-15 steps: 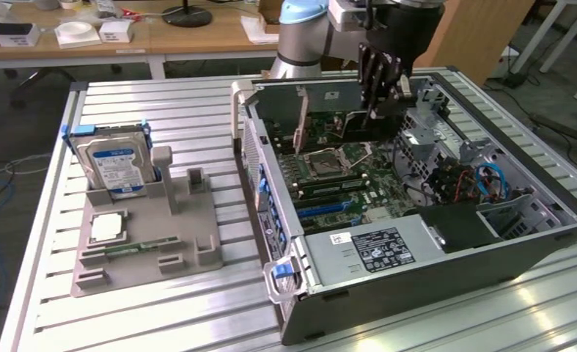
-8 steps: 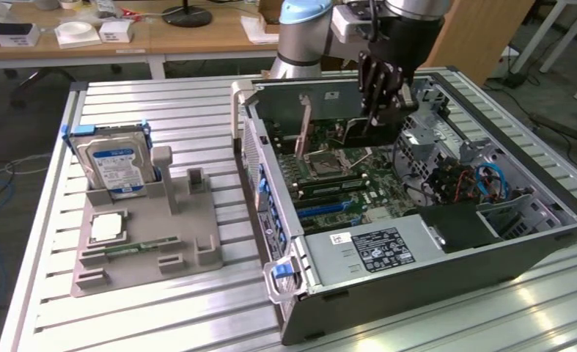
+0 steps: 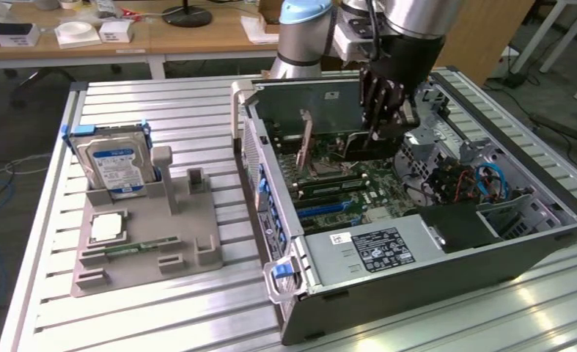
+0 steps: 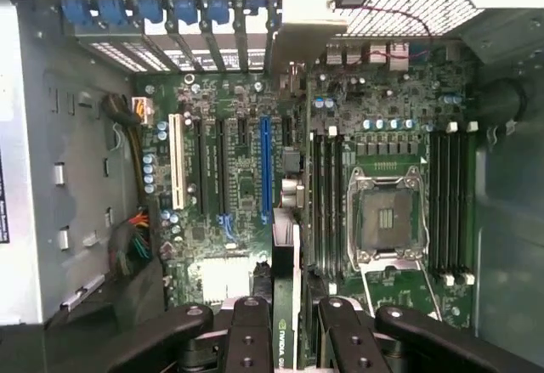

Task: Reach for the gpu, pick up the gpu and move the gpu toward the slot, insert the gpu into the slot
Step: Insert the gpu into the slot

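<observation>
Hanging inside the open computer case (image 3: 445,271), the arm's (image 3: 410,18) jaws are closed down on the gpu (image 3: 366,147), one set of fingers (image 4: 246,339) pressed against each face of the card. In the wrist view the gpu (image 4: 285,305) shows edge-on between them, a thin dark card with a green logo strip. It is held above the motherboard (image 4: 238,220), not seated in any slot. Its edge runs parallel to the long blue slot (image 4: 265,165) and lies just beside it, on the side toward the CPU socket (image 4: 387,216). In the exterior view the case lies on its side on the ribbed metal surface (image 3: 122,323), with the power supply (image 3: 376,249) at its near end. On the exterior view's left, well apart from the case, a grey holder tray (image 3: 185,242) carries an upright hard drive (image 3: 117,165) and a small green memory stick (image 3: 136,246).
</observation>
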Controlling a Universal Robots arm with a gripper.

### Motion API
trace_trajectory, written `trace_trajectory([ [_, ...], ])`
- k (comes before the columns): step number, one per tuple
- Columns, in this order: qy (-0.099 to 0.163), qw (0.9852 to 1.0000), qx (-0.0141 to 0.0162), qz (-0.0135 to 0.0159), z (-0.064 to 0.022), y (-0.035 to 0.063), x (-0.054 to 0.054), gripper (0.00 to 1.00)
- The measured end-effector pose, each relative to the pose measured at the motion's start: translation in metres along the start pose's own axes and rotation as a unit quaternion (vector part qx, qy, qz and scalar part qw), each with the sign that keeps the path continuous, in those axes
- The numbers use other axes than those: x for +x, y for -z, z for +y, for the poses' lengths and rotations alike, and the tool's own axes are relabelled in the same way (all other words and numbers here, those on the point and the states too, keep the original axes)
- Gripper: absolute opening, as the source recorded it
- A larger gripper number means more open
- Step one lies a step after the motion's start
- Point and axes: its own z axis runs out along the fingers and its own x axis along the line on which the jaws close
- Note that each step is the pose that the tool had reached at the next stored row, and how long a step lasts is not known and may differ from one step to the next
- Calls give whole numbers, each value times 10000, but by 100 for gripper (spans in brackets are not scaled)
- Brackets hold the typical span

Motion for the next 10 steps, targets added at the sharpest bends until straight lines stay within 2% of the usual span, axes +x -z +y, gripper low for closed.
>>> trace_trajectory([
  [1, 0, 10000, 0, 17, 54, -33, 4, 26],
  [2, 21, 10000, -3, 18, 94, -121, 10, 26],
  [3, 92, 10000, -14, 18, 97, -206, 25, 26],
  [10, 443, 9990, -30, 15, 99, -329, 34, 26],
])
